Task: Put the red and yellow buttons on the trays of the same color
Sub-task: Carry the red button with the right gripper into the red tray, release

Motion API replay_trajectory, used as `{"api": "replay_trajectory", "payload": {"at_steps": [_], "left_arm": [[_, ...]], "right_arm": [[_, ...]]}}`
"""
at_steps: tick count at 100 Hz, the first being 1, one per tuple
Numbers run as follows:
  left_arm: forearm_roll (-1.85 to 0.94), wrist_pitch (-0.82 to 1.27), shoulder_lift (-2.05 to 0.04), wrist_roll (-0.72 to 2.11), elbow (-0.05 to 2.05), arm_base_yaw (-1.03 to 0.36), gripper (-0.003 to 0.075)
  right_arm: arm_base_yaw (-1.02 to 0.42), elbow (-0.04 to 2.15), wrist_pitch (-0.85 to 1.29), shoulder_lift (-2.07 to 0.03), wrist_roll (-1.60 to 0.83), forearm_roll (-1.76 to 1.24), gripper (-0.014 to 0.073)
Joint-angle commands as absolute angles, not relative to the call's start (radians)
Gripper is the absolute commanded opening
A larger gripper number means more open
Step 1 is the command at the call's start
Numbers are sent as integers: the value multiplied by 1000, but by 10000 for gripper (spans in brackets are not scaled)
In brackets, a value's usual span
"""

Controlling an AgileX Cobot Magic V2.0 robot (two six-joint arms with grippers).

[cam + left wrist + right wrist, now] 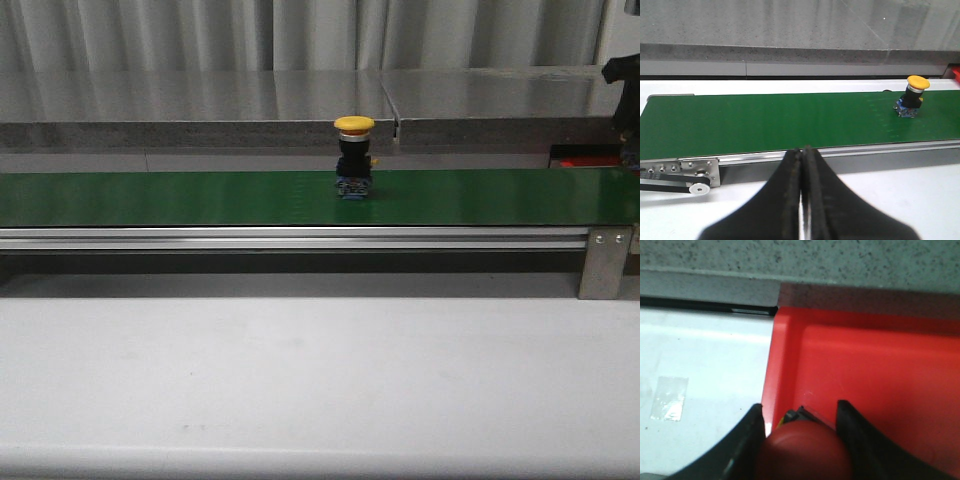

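Glossy plastic red tray (880, 365), matt green belt (200, 198), brushed metal rail (300, 238)

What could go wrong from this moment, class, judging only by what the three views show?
1. The right gripper holds the red button right at the red tray's edge; released here, it may land outside.
2. The yellow button stands tall and upright on the green belt; it could topple, with the shut left gripper apart from it.

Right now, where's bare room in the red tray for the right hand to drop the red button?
The red tray is bare across its floor, from the left rim by the white table to the far wall. The only crowded spot is at the near rim, where the right hand holds the red button.
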State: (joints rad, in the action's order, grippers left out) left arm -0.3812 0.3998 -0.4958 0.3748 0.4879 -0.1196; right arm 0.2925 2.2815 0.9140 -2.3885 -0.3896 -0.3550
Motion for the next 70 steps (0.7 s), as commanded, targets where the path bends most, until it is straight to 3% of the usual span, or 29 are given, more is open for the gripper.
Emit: {"api": "replay_trajectory", "payload": {"at_steps": [1, 44, 51, 63, 70], "left_arm": [[-402, 323, -504, 372, 514, -126, -19], [-402, 323, -504, 372, 514, -126, -19], [-402, 323, -504, 372, 514, -126, -19], [-402, 323, -504, 372, 514, -126, -19], [-402, 323, -504, 372, 514, -126, -19]], "right_arm": [[306, 2321, 841, -2338, -409, -380, 184], [319, 2321, 835, -2410, -409, -403, 209], [319, 2321, 833, -2411, -409, -408, 288], [319, 2326, 831, -2407, -409, -413, 532], [319, 2327, 842, -2401, -409, -416, 622]]}}
